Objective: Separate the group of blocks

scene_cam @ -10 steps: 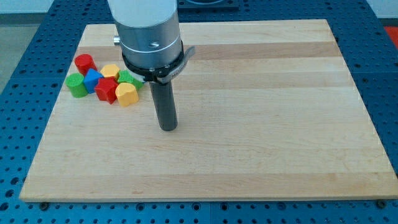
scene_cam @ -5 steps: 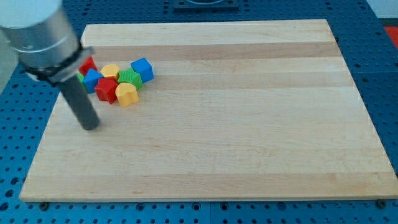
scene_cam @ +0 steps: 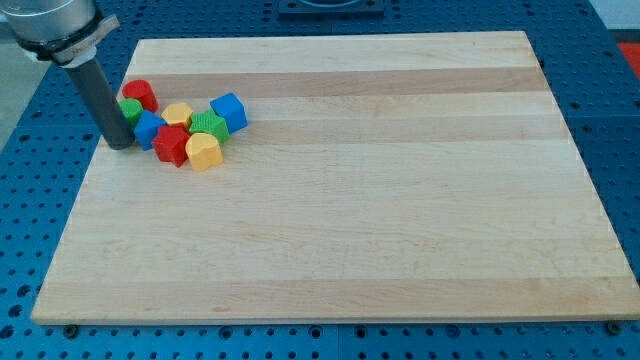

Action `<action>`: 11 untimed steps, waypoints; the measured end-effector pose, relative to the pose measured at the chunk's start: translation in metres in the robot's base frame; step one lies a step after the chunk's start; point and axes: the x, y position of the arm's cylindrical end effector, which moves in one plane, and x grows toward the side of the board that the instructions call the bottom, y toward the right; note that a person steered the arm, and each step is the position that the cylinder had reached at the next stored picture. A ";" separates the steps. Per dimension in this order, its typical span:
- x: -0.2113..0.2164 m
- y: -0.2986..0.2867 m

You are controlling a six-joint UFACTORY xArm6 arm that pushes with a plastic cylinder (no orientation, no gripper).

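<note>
A tight cluster of blocks sits at the upper left of the wooden board (scene_cam: 340, 200). It holds a red cylinder (scene_cam: 138, 94), a green block (scene_cam: 131, 110) partly hidden by the rod, a blue block (scene_cam: 150, 128), a yellow block (scene_cam: 178, 114), a green block (scene_cam: 209, 125), a blue cube (scene_cam: 229, 111), a red star-like block (scene_cam: 172, 145) and a yellow heart-like block (scene_cam: 203, 151). My tip (scene_cam: 119, 145) rests on the board at the cluster's left edge, just left of the blue block and below the partly hidden green block.
The board lies on a blue perforated table (scene_cam: 30, 230). The cluster is close to the board's left edge (scene_cam: 105, 160). The arm's grey body (scene_cam: 50, 20) fills the view's top left corner.
My tip swung left from the board's middle, passed below the cluster, then moved up to its left edge. The green block at the left has shifted up and right, next to the red cylinder.
</note>
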 end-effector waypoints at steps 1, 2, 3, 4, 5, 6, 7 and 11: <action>-0.014 -0.009; -0.034 -0.010; -0.036 -0.010; -0.037 -0.010; -0.050 -0.010; -0.056 -0.010; -0.057 -0.010; -0.052 0.036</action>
